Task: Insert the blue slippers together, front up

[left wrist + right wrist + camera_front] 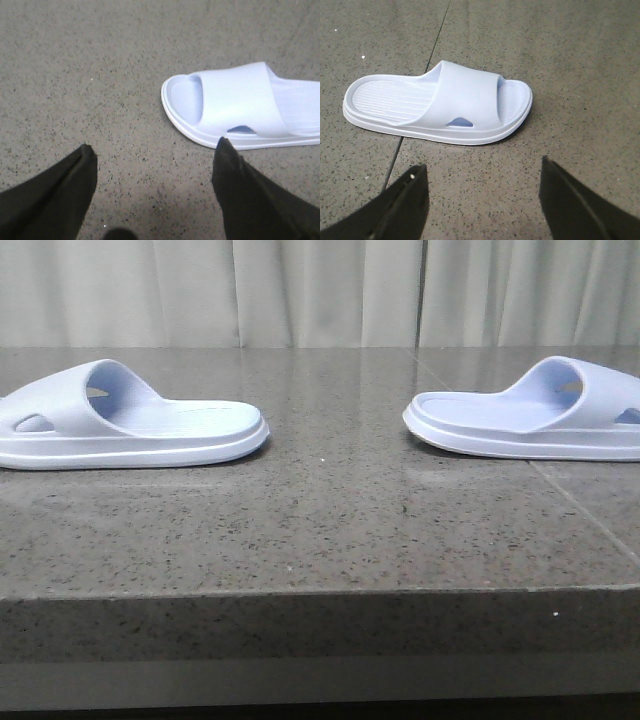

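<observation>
Two pale lavender-blue slippers lie flat, sole down, on the granite table. The left slipper (120, 420) sits at the far left, its heel pointing toward the middle. The right slipper (540, 415) sits at the far right, heel also toward the middle. In the left wrist view the left slipper (240, 105) lies just beyond my open left gripper (156, 150), near one fingertip. In the right wrist view the right slipper (440, 102) lies ahead of my open right gripper (482, 167). Neither gripper holds anything, and neither shows in the front view.
The speckled grey granite table (320, 530) has its front edge low in the front view. A seam between slabs (580, 510) runs diagonally under the right slipper. Pale curtains (320, 290) hang behind the table.
</observation>
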`<action>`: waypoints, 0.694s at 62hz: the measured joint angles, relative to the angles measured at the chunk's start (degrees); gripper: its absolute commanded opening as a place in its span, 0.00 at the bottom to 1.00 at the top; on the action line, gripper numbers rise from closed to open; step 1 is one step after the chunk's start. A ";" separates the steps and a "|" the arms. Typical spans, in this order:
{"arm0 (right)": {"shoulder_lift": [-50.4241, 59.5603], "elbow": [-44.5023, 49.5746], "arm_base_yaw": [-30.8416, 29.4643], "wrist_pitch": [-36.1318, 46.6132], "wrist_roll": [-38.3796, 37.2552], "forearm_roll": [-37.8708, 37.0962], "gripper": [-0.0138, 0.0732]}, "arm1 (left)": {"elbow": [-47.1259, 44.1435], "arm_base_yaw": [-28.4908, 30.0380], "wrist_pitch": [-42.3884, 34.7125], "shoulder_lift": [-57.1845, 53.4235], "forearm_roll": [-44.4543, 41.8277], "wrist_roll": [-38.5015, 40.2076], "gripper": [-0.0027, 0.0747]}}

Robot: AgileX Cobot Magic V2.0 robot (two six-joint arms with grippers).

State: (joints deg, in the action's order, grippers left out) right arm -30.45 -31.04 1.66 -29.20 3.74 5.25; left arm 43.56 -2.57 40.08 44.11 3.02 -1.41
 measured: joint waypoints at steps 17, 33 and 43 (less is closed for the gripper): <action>0.00 0.00 0.00 -0.12 0.00 0.00 0.73 | 9.19 1.80 7.60 17.80 2.48 -2.73 0.67; -0.05 0.00 0.00 -0.12 0.00 0.00 0.73 | 15.15 11.36 9.68 30.18 20.79 -17.15 0.67; -0.05 0.00 0.00 -0.12 0.00 0.00 0.73 | 15.67 16.41 10.81 36.83 34.76 -28.19 0.67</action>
State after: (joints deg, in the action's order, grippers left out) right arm -30.50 -31.04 1.66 -29.32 3.74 5.25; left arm 59.24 13.84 50.89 80.94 37.78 -29.60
